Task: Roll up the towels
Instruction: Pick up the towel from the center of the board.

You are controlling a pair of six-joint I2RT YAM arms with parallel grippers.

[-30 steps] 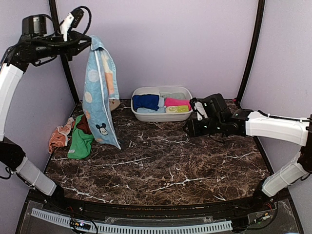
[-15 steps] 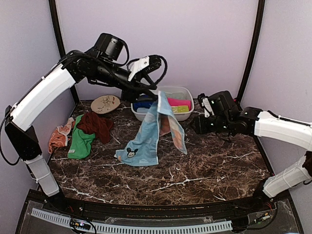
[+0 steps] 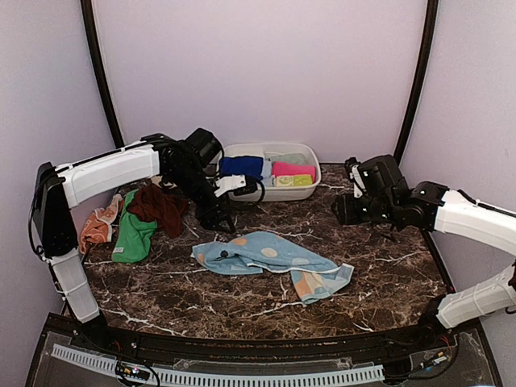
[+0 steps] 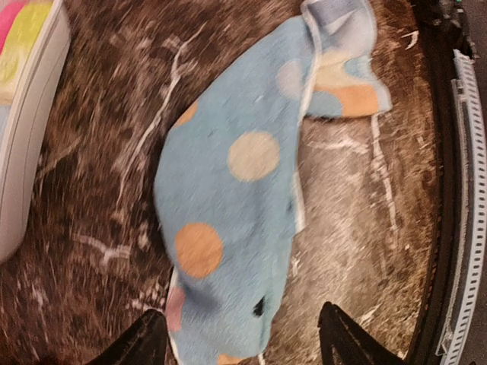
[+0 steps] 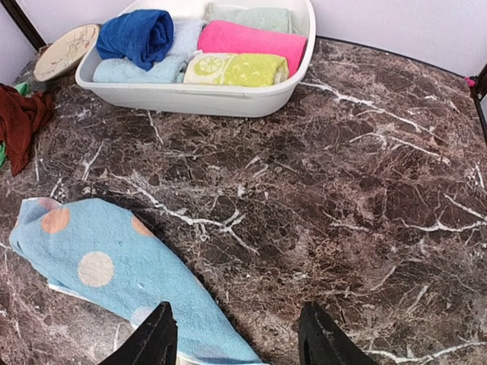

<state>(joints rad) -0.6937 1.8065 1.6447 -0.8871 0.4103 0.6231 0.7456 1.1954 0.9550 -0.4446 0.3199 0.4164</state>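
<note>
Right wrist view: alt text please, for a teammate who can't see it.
A light blue towel with cream and peach dots lies unrolled on the dark marble table, lower left, just in front of the open, empty fingers. Beyond it, a white tub holds rolled towels.

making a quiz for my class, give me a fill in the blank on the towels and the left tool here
The dotted light blue towel lies loose on the table, not yet ____. In the white tub, the pink towel sits right of the royal ____ one. The left tool hangs over the dotted towel with its jaws ____.
Missing words: rolled; blue; open.
</note>
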